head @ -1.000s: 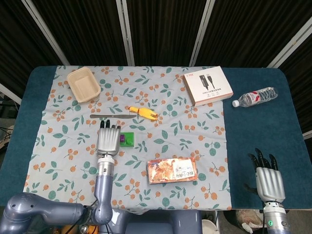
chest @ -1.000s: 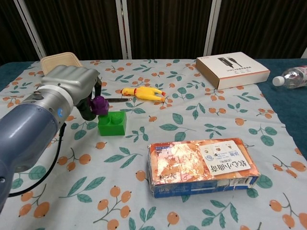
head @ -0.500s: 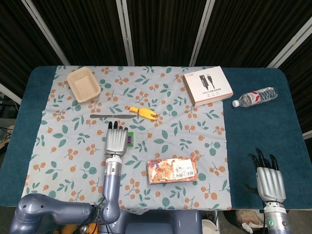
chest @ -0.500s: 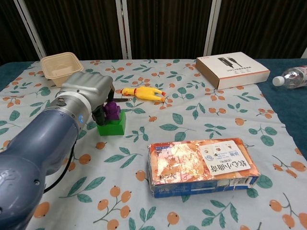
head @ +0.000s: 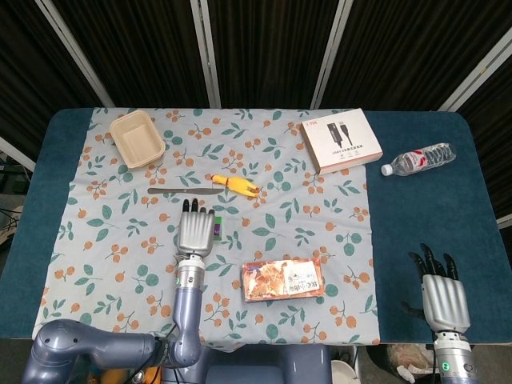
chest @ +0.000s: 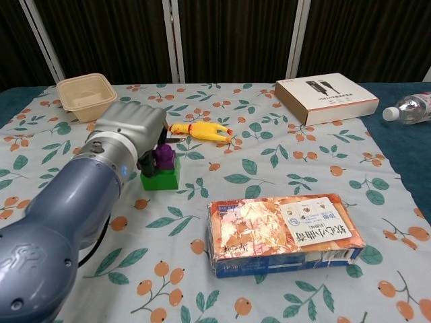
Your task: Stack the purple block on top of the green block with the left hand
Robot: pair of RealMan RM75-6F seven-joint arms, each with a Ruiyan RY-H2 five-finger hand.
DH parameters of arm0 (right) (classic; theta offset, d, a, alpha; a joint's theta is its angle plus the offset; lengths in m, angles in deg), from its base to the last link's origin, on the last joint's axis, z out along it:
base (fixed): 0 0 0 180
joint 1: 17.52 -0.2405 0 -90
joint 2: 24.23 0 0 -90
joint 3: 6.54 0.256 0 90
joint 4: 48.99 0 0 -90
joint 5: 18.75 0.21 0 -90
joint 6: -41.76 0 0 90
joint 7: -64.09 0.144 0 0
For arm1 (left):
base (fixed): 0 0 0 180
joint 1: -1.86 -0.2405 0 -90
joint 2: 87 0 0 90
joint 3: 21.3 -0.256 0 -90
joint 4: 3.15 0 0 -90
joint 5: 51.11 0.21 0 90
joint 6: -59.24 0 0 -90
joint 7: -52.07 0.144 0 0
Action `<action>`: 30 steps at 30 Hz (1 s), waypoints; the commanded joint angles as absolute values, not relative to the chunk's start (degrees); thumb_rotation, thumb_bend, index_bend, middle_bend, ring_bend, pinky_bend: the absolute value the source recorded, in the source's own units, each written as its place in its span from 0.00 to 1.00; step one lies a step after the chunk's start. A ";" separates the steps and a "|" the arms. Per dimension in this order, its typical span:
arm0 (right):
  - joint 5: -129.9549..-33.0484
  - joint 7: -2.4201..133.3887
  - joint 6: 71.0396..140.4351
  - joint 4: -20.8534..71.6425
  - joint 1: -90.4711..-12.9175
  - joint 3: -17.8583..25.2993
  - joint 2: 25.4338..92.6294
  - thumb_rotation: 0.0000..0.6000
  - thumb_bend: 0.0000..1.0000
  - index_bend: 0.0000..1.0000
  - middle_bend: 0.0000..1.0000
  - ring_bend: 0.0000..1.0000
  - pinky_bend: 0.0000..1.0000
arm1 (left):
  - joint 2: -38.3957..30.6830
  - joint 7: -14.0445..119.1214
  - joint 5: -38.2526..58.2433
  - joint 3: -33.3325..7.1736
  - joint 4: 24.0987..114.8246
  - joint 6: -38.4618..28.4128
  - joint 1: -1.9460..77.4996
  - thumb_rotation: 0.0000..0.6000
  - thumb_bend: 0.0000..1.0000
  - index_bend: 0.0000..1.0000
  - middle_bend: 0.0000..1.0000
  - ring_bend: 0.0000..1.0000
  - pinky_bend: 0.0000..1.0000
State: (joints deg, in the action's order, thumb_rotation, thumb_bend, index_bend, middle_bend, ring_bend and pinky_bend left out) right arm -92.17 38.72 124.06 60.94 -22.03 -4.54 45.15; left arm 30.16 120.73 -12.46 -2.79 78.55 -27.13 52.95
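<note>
My left hand (chest: pixel 131 131) (head: pixel 196 230) grips the purple block (chest: pixel 163 157) and holds it right on top of the green block (chest: pixel 161 178), which lies on the floral cloth at centre left. In the head view the hand covers most of both blocks; only a sliver of the purple block (head: pixel 217 228) and a sliver of the green block (head: pixel 222 233) show at its right edge. My right hand (head: pixel 444 298) rests far away at the near right table edge, fingers apart, holding nothing.
A yellow rubber chicken (chest: pixel 201 130) and a knife (head: pixel 178 190) lie just behind the blocks. A snack box (chest: pixel 284 233) sits to the near right. A beige container (chest: pixel 86 95), a white carton (chest: pixel 326 97) and a water bottle (head: pixel 418 159) stand along the back.
My left hand has carried the purple block to the right, from beside the green block to a spot directly on top of it. The right hand has stayed still.
</note>
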 commanded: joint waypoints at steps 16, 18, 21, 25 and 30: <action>-91.29 38.50 123.19 60.81 -22.38 -4.48 45.21 1.00 0.15 0.18 0.08 0.22 0.00 | 30.73 119.51 -11.18 -3.14 74.64 -25.45 51.02 1.00 0.34 0.45 0.42 0.16 0.17; -91.19 38.39 123.21 60.74 -22.40 -4.45 45.27 1.00 0.15 0.18 0.08 0.22 0.00 | 30.82 119.39 -11.21 -3.14 74.04 -25.06 50.84 1.00 0.34 0.45 0.42 0.16 0.17; -91.02 38.31 123.21 60.67 -22.43 -4.40 45.33 1.00 0.15 0.18 0.08 0.22 0.00 | 30.92 118.78 -11.22 -3.18 73.09 -24.31 50.39 1.00 0.34 0.45 0.41 0.16 0.17; -90.63 38.15 123.11 60.55 -22.54 -4.28 45.42 1.00 0.15 0.18 0.08 0.22 0.00 | 30.88 118.00 -11.33 -3.30 71.75 -23.71 49.49 1.00 0.34 0.45 0.41 0.16 0.17; -90.55 37.78 122.99 60.57 -22.70 -4.31 45.55 1.00 0.15 0.18 0.08 0.22 0.00 | 30.43 117.26 -11.54 -3.30 70.95 -23.40 48.26 1.00 0.34 0.45 0.41 0.16 0.17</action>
State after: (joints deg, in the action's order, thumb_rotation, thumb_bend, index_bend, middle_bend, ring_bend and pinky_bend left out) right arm -90.57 37.80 122.99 60.58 -22.69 -4.30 45.54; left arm 30.52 117.40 -11.48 -3.32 71.05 -23.48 48.39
